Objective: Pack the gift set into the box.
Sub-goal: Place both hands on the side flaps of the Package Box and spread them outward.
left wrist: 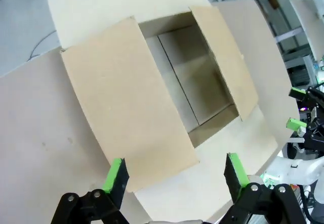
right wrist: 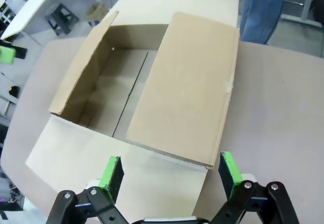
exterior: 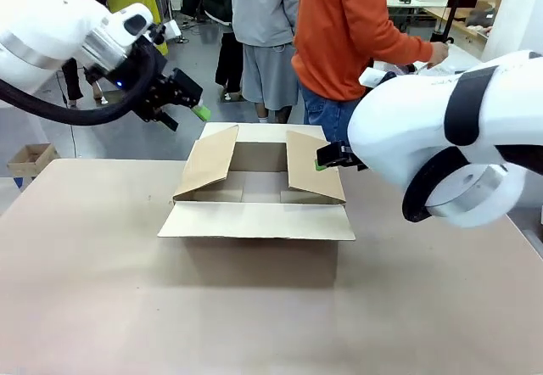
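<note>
Hovering at the box (exterior: 254, 201), nothing held yet.
It sits in the middle of the table (exterior: 85, 290), side flaps (exterior: 208, 165) leaning in over the opening. Our left gripper (exterior: 187, 114) hangs above its left side, our right gripper (exterior: 327, 158) just beside the right flap (exterior: 314, 170). Both are spread wide and empty. We'd push each flap outward from its top edge, gently.

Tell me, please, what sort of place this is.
Probably a robotics lab: a white left arm and right arm flank a cardboard box on the table, while people stand on the bare grey floor behind.
</note>
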Motion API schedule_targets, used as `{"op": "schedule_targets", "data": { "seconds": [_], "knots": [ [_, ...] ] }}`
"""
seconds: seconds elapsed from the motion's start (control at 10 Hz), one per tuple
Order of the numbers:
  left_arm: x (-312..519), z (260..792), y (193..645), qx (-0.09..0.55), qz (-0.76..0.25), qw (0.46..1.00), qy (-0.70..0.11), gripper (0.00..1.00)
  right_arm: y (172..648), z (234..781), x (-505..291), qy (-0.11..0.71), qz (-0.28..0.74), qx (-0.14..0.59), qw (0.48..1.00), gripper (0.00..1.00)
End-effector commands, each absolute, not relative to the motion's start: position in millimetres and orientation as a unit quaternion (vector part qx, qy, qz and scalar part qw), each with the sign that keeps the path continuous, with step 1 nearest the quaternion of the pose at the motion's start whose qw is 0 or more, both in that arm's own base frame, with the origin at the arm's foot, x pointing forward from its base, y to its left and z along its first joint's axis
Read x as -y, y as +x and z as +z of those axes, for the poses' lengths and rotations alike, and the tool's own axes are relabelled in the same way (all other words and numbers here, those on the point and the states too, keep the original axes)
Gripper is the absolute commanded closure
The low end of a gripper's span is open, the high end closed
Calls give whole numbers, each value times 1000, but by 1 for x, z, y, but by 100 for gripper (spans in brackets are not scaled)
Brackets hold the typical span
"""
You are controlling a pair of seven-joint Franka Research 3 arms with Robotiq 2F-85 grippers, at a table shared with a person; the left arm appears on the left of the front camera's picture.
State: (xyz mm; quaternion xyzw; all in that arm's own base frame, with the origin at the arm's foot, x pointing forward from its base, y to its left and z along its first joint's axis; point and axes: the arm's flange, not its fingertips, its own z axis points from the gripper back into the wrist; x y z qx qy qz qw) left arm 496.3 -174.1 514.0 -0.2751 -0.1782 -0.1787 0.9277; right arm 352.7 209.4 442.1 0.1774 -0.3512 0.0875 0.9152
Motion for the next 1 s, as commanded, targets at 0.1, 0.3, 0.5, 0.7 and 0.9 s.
{"op": "schedule_targets", "data": {
  "seconds": [0.1, 0.3, 0.5, 0.7, 0.9],
  "knots": [
    [174, 514, 496, 178, -179, 928, -275, 0, 353, 442, -209, 177, 87, 351, 915, 0],
    [216, 521, 521, 198, -161, 942, -219, 0, 372, 435, -231, 252, 151, 343, 892, 0],
    [247, 516, 535, 178, -168, 952, -182, 0, 395, 437, -233, 275, 130, 378, 874, 0],
    [258, 511, 540, 168, -160, 960, -157, 0, 419, 422, -236, 267, 120, 352, 889, 0],
    [266, 504, 544, 158, -145, 967, -136, 0, 426, 415, -234, 260, 121, 353, 891, 0]
  ]
}}
